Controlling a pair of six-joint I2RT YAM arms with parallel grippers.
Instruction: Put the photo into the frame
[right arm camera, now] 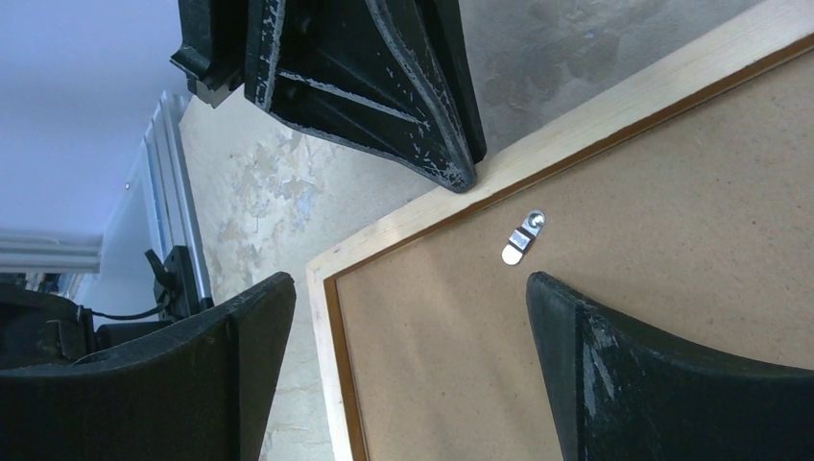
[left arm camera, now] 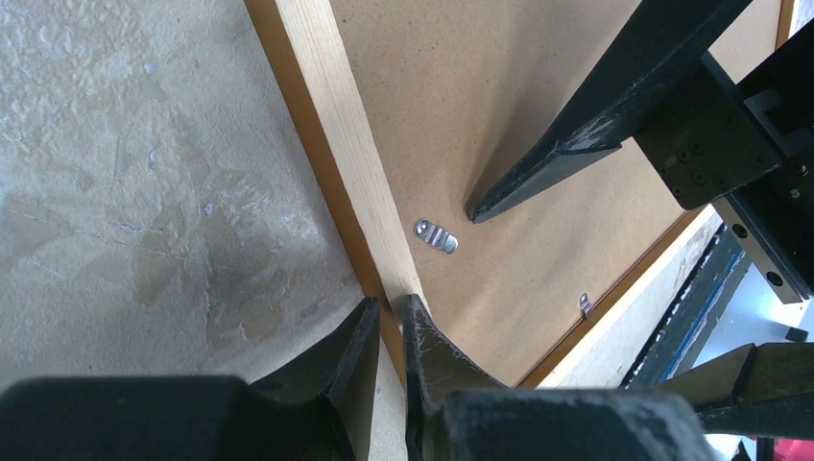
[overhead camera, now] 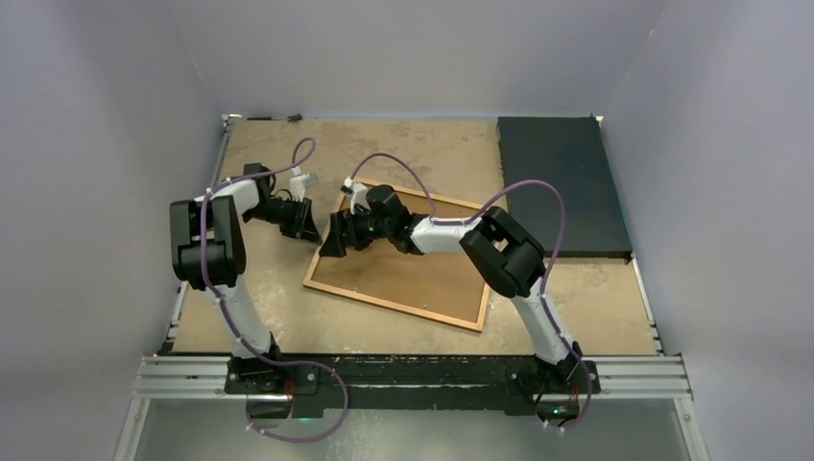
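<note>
**Fibreboard clipped shut, the frame (overhead camera: 408, 277) back-up, no photo in sight**

The left gripper (left arm camera: 389, 309) has its fingers (left arm camera: 350, 351) drawn narrow, with only a slit between the tips. They sit at the pale wooden rail (left arm camera: 336, 125) of the frame, which runs on away from them. They seem to rest on the rail or hover over it rather than clamp it, and I cannot tell whether they touch.

Just beyond the tips and to one side lies a small metal clip (left arm camera: 437, 235), flat on the backing board (left arm camera: 538, 115). One finger of the right gripper (right arm camera: 411, 283) comes down onto the board close beside that clip.

The right gripper is spread wide and holds nothing. Between its two fingers are the frame's corner, the rail and the clip. One finger hangs over the bare table (left arm camera: 144, 173) outside the rail, the other over the board. A second clip (left arm camera: 584, 304) sits on the far rail, well apart from both grippers.

Further out, a dark slab (overhead camera: 562, 182) lies on the far right of the table. The photo appears in none of the three views, so I cannot place it.

My reading is that the step in hand is opening the back, since the board is seated and the clip lies across it. The next move would call for a fingertip to swing that clip off the board while the left gripper steadies the rail. The clip is small and flat, so a tip could easily slide over it.
</note>
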